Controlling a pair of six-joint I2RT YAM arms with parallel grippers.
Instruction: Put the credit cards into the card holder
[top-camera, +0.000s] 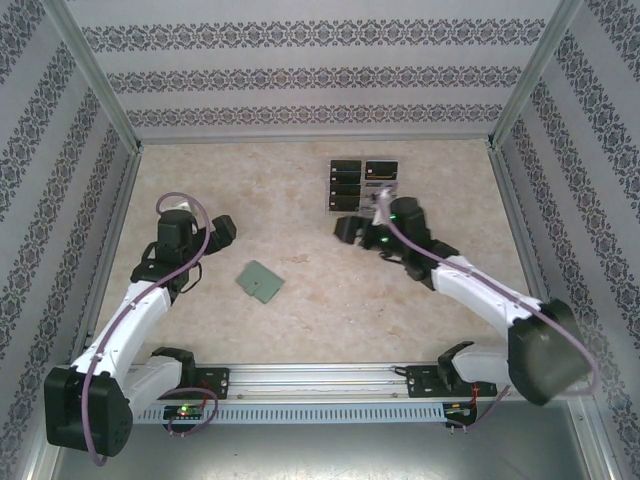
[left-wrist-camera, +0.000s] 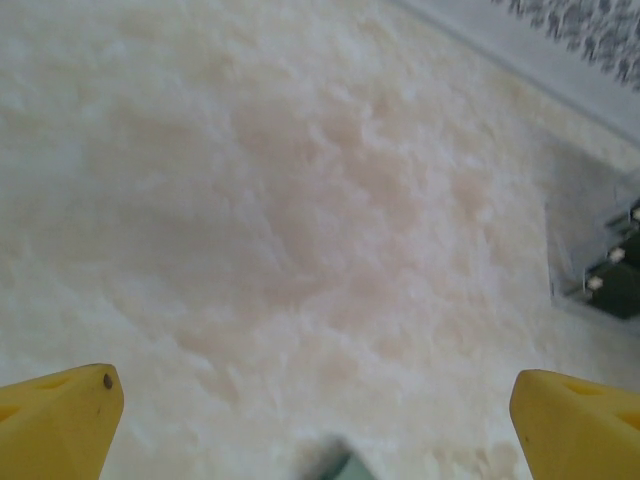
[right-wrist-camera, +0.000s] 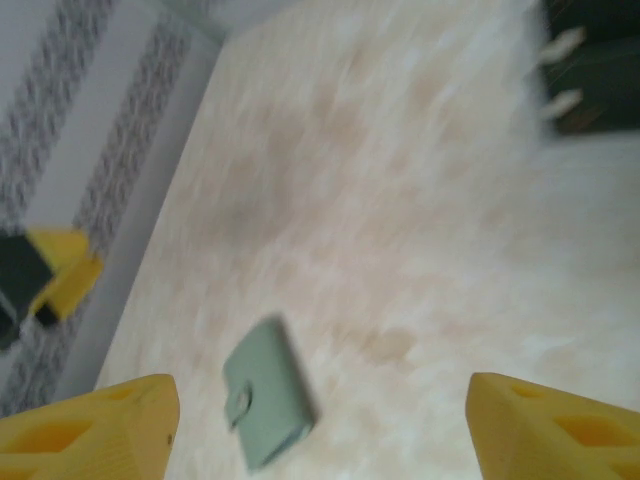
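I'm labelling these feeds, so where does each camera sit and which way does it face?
Top external: above and behind the robot, looking down on the table; left arm and right arm show.
Left wrist: on the left arm, looking over table towards the cards; the open left gripper frames the bottom.
Right wrist: on the right arm, looking across at the wallet; the open right gripper frames the bottom.
Shared: the wallet, in the top and right wrist views.
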